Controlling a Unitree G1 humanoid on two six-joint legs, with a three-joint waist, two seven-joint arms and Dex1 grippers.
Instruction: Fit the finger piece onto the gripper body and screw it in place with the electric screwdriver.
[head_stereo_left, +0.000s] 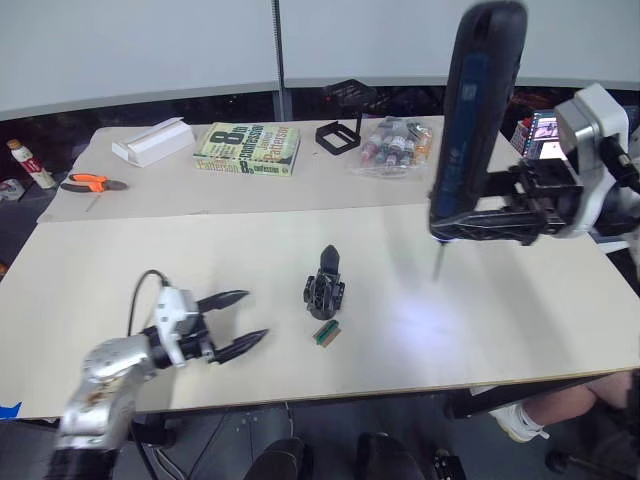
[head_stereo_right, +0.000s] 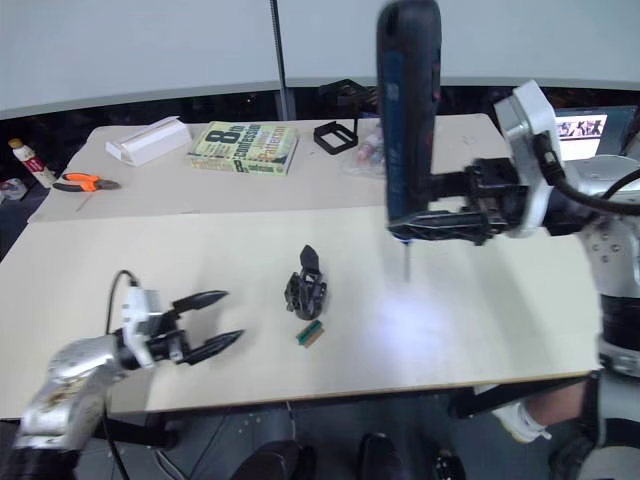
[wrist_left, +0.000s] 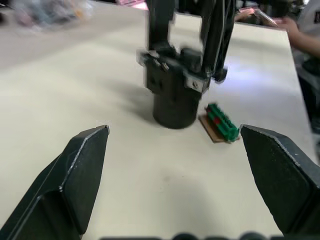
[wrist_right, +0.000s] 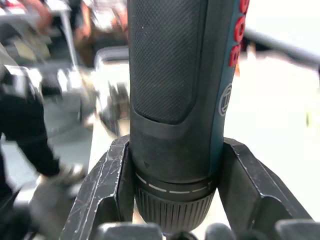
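In the desk's front half, in the head views, the gripper body (head_stereo_left: 325, 285) stands upright at mid-width, a small green block (head_stereo_left: 327, 333) just beside it toward the front. Left gripper (head_stereo_left: 240, 320) hovers low near the front-left corner, fingers apart, empty. Right gripper (head_stereo_left: 487, 212) is clamped on the upright screwdriver (head_stereo_left: 478, 110) above the desk's right half, bit (head_stereo_left: 436, 262) pointing down. Left wrist view: both spread fingers (wrist_left: 75, 180) frame the body (wrist_left: 175, 95) and block (wrist_left: 220, 122). Right wrist view: fingers (wrist_right: 107, 187) grip the screwdriver (wrist_right: 175, 100) just above its collar.
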